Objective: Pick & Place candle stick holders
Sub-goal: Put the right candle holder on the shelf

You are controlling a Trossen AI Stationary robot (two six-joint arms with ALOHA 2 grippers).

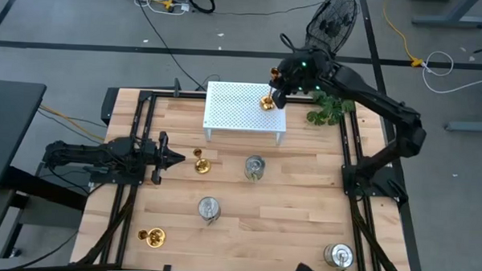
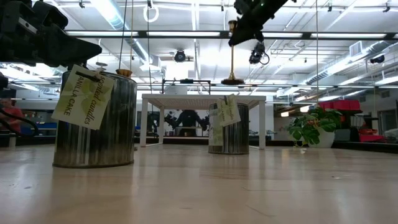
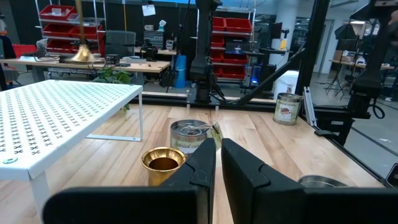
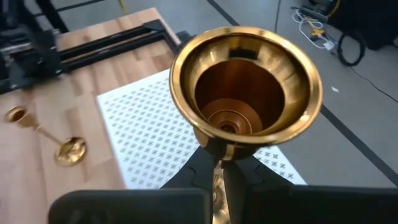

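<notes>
Above the white rack's [image 1: 243, 108] right edge, your right end effector [image 1: 272, 95] pinches a gold candle holder [image 1: 267, 103] by its stem.
Holder hangs upright, base just over the rack; lower straight down. Left end effector [image 1: 174, 157] pressed together, empty, waiting left of the rack.

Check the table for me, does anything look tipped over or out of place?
No. One gold candle stick holder stands upright on the bare wood in front of the shut left end effector, its cup up and round base down on the table. The two silver cans seen in the low view stand upright.
</notes>
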